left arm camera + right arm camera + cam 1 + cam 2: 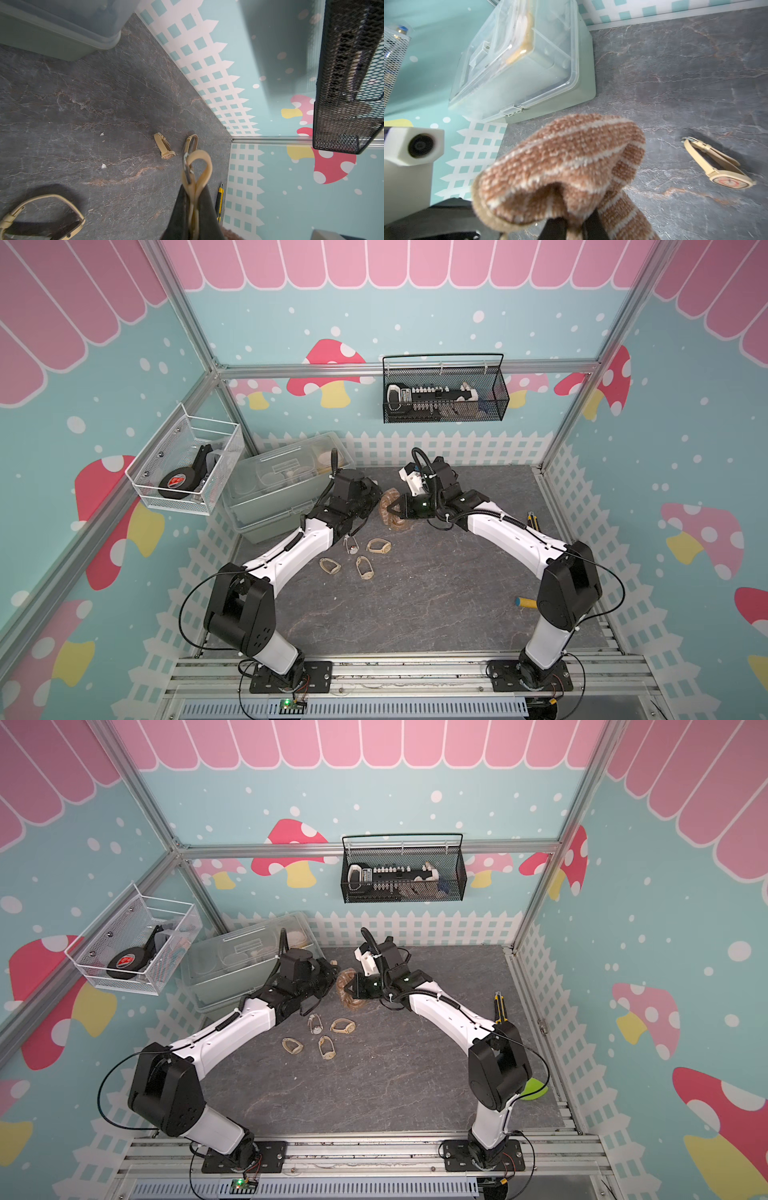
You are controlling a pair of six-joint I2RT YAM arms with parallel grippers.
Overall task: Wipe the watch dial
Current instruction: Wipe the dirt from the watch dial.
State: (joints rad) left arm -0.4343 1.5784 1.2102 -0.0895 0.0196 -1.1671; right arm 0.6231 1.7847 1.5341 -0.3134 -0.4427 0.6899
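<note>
At mid-bench, toward the back wall, the two hands meet tip to tip with a cloth between them.

- Item held by the left hand (194, 194): a beige watch (198, 154), with the fingers closed on its strap. The strap loop and a metal buckle stand out past the fingertips. The dial of this watch shows in no view.
- Item held by the right hand (575, 226): a brown-and-cream striped cloth (562, 158). The fingers are closed on it, and the bunched fabric spills over and past them toward the left hand. Whether its lower fold touches the bench (415, 605) cannot be told.
- Loose watches (379, 546): four with beige straps, in a small cluster on the bench just in front of the left forearm, each apart from the others.
- Back-left corner: taken up by a clear lidded bin (282, 485), with the left wrist just beside its front corner.
- Right edge: a yellow-and-black utility knife (531, 520) lies along the wall, close to it and beside the right forearm.
- Near edge: an aluminium rail (415, 672) carries both arm bases.
- Walls: a white wire basket (183, 464) hangs on the left wall and a black mesh basket (444, 389) on the back wall. Both hang above bench level.
- Open room: bare bench runs from the watch cluster forward to the rail, between the two arms. The back-right quarter behind the right forearm is also bare.
</note>
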